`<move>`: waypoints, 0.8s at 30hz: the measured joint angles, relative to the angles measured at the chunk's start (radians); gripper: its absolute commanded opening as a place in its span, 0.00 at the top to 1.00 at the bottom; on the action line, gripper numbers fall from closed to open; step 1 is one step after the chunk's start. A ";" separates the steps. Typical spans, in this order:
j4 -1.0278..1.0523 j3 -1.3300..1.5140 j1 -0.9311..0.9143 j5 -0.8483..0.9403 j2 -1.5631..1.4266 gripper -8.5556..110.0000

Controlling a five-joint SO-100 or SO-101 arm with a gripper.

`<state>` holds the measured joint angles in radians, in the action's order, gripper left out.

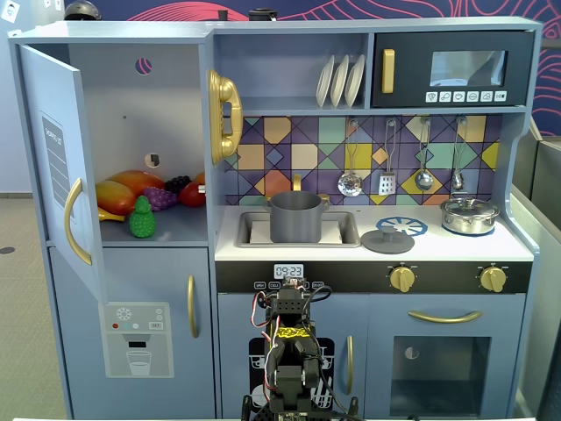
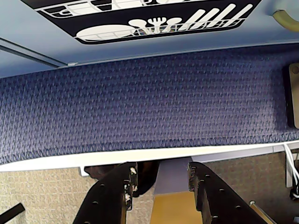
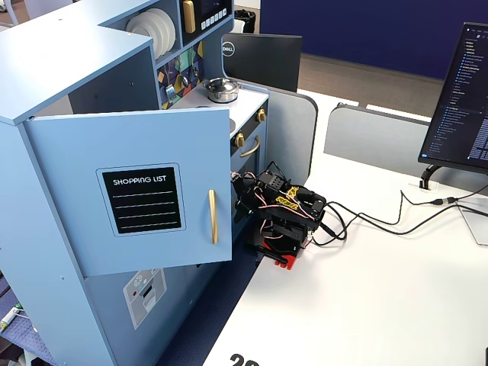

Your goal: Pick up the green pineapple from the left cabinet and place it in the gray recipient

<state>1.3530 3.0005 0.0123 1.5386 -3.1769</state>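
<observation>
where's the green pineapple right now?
In a fixed view, the green pineapple stands at the front of the open left cabinet shelf, left of the sink, just in front of the other toy fruit. The door hides it in the side view.

Green pineapple (image 1: 142, 218) upright in open left cabinet (image 1: 123, 123); gray recipient (image 1: 295, 217) in sink.

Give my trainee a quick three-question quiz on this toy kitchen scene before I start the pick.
1. True or false: the left cabinet door is open.
2. Where does the gray recipient stand? A) in the sink B) on the stove C) in the cabinet
3. Which fruit stands nearest the shelf's front edge?

Key: 1 true. 2 A. 3 the green pineapple; the gripper, empty, is folded low, far from it.
</observation>
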 measured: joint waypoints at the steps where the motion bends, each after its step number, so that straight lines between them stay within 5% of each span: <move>1: 0.000 0.000 0.000 0.000 0.000 0.82; 19: -0.015 0.000 -0.009 0.006 0.000 0.92; 24: -0.400 0.003 0.245 -0.120 0.055 0.87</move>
<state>0.9526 3.0035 0.2577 1.4189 -3.1217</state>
